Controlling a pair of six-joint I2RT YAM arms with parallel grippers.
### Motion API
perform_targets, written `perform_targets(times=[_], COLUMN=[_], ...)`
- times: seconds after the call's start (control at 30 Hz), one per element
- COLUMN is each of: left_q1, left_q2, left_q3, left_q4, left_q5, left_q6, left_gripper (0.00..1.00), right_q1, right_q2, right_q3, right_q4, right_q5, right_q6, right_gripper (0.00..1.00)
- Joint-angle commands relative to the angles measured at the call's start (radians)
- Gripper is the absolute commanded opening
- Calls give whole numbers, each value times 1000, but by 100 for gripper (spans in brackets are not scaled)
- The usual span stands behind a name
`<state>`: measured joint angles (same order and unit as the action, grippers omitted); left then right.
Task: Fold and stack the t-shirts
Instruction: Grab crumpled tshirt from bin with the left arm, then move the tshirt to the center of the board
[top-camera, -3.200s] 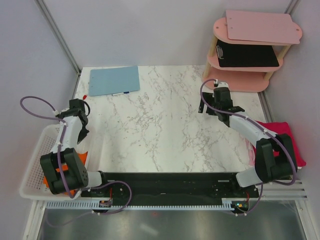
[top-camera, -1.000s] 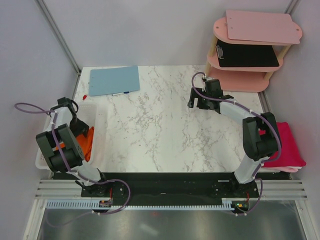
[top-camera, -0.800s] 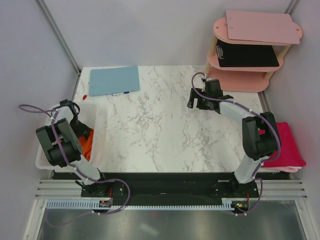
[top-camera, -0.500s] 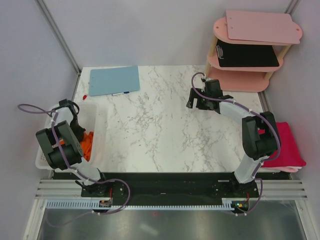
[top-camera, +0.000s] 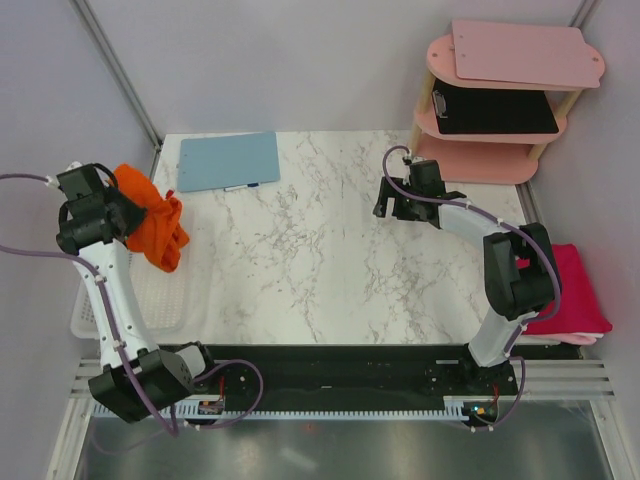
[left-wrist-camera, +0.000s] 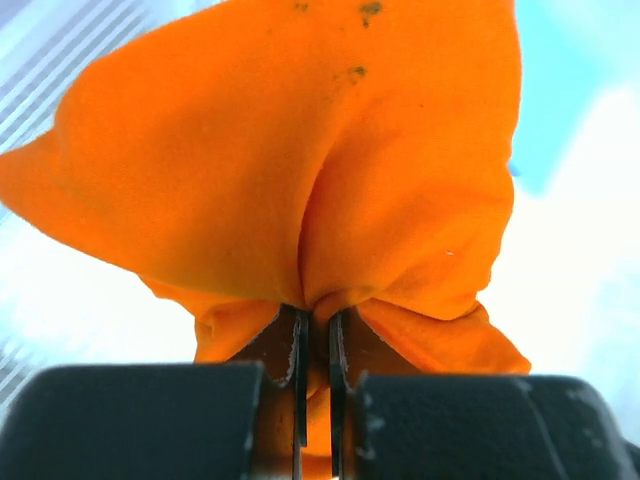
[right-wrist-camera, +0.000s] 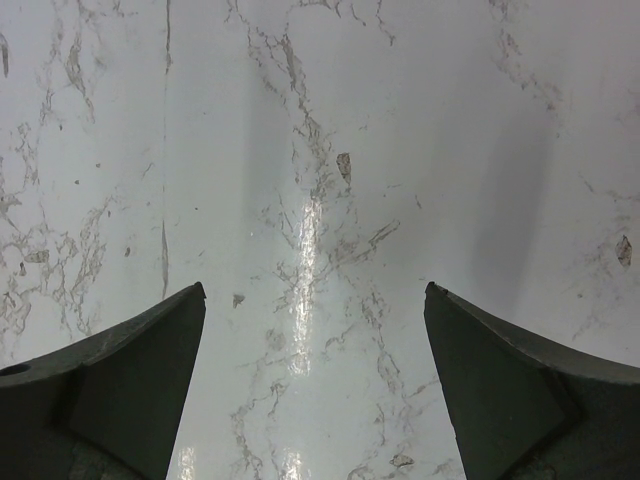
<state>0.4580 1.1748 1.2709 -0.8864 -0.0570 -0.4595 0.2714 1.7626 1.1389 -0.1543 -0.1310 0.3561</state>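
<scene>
My left gripper (top-camera: 122, 203) is shut on the bright orange t-shirt (top-camera: 155, 225) and holds it bunched in the air above the white basket (top-camera: 150, 300), at the table's left edge. In the left wrist view the orange cloth (left-wrist-camera: 300, 170) fills the frame, pinched between the nearly closed jaws of the gripper (left-wrist-camera: 314, 330). The magenta-pink t-shirt (top-camera: 580, 290) lies folded off the table's right side. My right gripper (top-camera: 392, 205) is open and empty, low over the bare marble at the back right; its wrist view shows only marble between its spread fingers (right-wrist-camera: 130, 370).
A light-blue clipboard (top-camera: 228, 160) lies at the back left of the marble table (top-camera: 320, 250). A pink tiered shelf (top-camera: 500, 100) with a pale pink board on top and a black clipboard stands at the back right.
My left arm has risen out of the basket, lifting the orange t-shirt up and toward the back. The right arm has moved a little to the left.
</scene>
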Motion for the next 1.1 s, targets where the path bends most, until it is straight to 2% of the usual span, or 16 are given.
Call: perform_targets(times=[0.0,0.07,0.13,0.2,0.23,0.43,0.57,0.73,0.8,0.93,1.07], left_q1=[-8,-33,-70,-171,-259,-585,-717,-888,-935,-992,-981], left_q2=[-52,-43,-17,-3,15,153,342,554,656,752,740], left_q3=[160,179,186,183,180,151,147,142,195,263,246], left_q4=[36,72,95,145,164,313,342,446,468,478,483], left_q5=[368,541,632,671,680,645,597,638,640,599,463], left_q6=[59,76,82,68,65,-18,-25,-73,-94,-123,-117], left_gripper=[2,2,2,2,2,2,2,2,2,2,2], right_q1=[3,2,3,2,2,-3,-20,-35,-38,-37,-31], right_q2=[-15,-17,-15,-15,-21,-64,-107,-156,-163,-170,-183], right_q3=[19,36,67,96,104,130,124,93,76,42,-34], right_q4=[-1,-16,-47,-74,-79,-126,-146,-156,-157,-146,-105], right_q5=[39,68,86,105,108,185,202,188,179,73,-47], right_q6=[-2,-11,-17,-22,-23,-46,-49,-48,-46,-32,-11], right_gripper=[98,98,98,98,98,98,98,98,98,98,98])
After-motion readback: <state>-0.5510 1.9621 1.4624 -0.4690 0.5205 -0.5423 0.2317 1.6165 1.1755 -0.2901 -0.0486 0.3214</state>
